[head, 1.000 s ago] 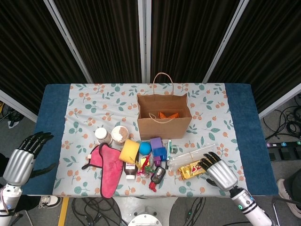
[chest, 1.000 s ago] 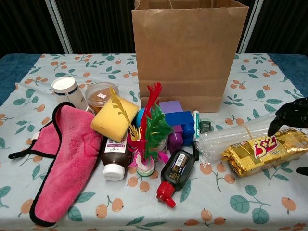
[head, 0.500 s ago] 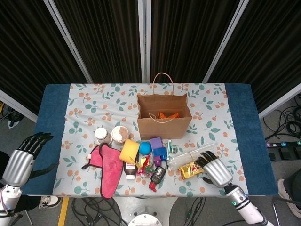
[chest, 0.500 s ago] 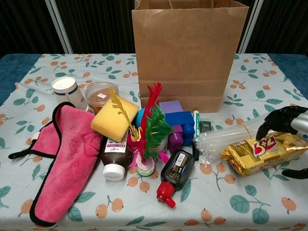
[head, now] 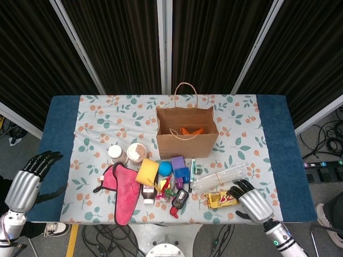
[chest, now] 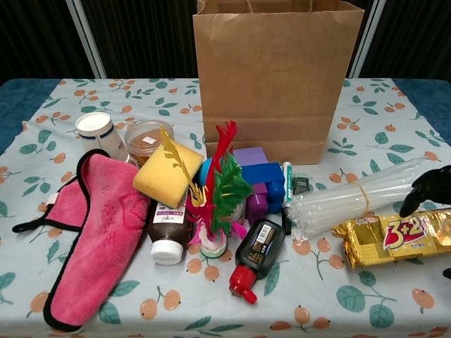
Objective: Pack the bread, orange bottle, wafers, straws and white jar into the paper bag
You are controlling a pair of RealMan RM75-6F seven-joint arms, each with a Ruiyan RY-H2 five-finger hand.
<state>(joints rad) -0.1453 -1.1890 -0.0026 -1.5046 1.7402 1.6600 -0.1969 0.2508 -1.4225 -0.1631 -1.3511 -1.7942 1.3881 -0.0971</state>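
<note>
Presently, step in hand: taking up the wafers; judged from the right hand's place on the pack.

- Wafers (chest: 394,238): gold foil pack at lower right of the chest view, flat on the worktop (head: 244,115). Long axis runs left to right across the frame, slightly tilted; printed face up, one end toward the centre clutter, the other under the hand.
- Right hand (head: 249,199): at the pack's right end, lower right of the head view. Dark fingers (chest: 426,186) curl down over the pack's edge; whether they grip it firmly cannot be told.
- Left hand (head: 28,179): lower left of the head view, off the worktop's edge, fingers apart, holding nothing.
- Straws (chest: 352,201): clear sleeve just above the wafers, touching or nearly so; long axis left to right, rising toward the right.
- Paper bag (head: 187,132): upright at centre, mouth open, something orange inside; well apart from the wafers.
- White jar (chest: 99,134): upright, left of centre, beside a brown-lidded tub (chest: 144,137).
- Next move, as judged: secure the grip, lift the pack clear of the straws, turn it end-down and carry it up the frame to the bag's mouth.
</note>
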